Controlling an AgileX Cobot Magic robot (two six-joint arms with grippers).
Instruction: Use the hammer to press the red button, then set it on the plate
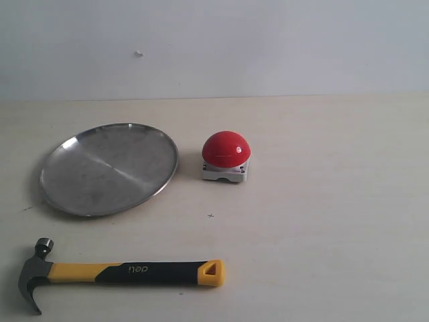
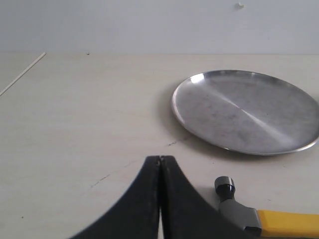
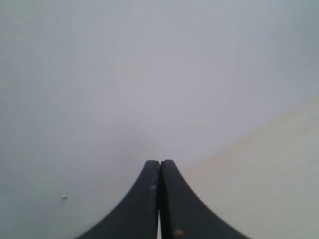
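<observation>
The hammer (image 1: 120, 272) lies flat near the table's front edge, dark claw head at the left, yellow end with the triangular hole at the right. Behind it at the left sits the round steel plate (image 1: 109, 168), nothing on it. The red button (image 1: 226, 149) on its white-grey base stands just right of the plate. No gripper shows in the exterior view. In the left wrist view my left gripper (image 2: 160, 158) is shut and holds nothing, with the hammer head (image 2: 235, 205) close beside it and the plate (image 2: 247, 109) further off. My right gripper (image 3: 160, 163) is shut, facing mostly the wall.
The pale table (image 1: 335, 221) runs back to a plain white wall (image 1: 268, 47). A thin white line (image 2: 22, 74) crosses the table's far corner in the left wrist view. The right wrist view shows a strip of table (image 3: 279, 169).
</observation>
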